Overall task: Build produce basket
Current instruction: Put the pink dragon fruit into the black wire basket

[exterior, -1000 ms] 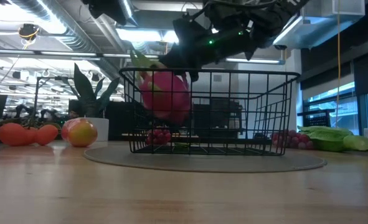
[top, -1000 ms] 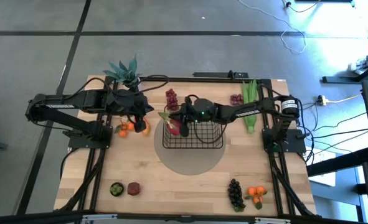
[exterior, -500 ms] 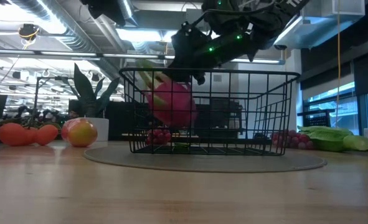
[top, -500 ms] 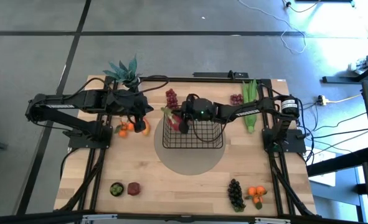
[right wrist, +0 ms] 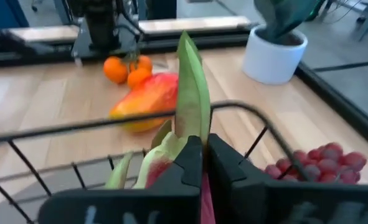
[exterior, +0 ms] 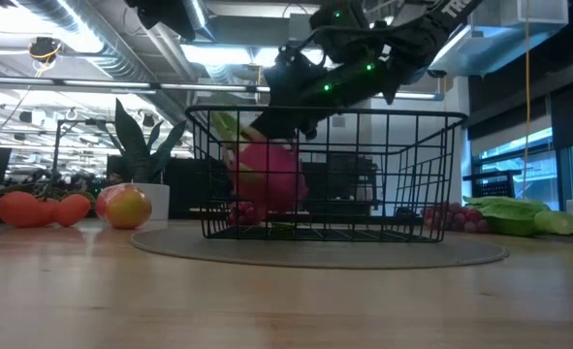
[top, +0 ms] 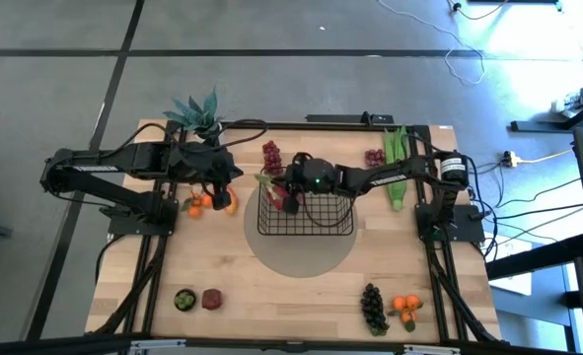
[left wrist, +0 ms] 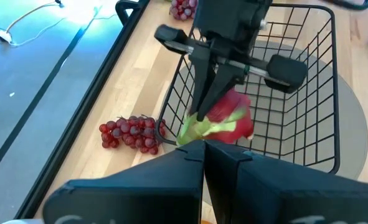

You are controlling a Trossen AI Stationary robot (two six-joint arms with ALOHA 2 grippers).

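The black wire basket stands mid-table on a grey round mat. My right gripper reaches in over the basket's far-left corner, shut on the pink dragon fruit, which hangs inside the basket. My left gripper is shut and empty. It hovers left of the basket, over the red-yellow mango and small oranges. A red grape bunch lies on the table just outside the basket's far-left corner. My right gripper pinches a green leaf scale at the dragon fruit's upper end between its two fingers. The fingers slant down from above and from the table's right. The fruit hangs tilted below them inside the basket, its lower end a little above the floor.
A teal plant in a white pot stands at the far left. More red grapes and green pods lie far right. Dark grapes and oranges lie near right. A green fruit and a brown fruit lie near left.
My right gripper has gone down into the basket with the dragon fruit, still shut on its leaf. The fruit now hangs lower, well below the rim and closer to the floor.
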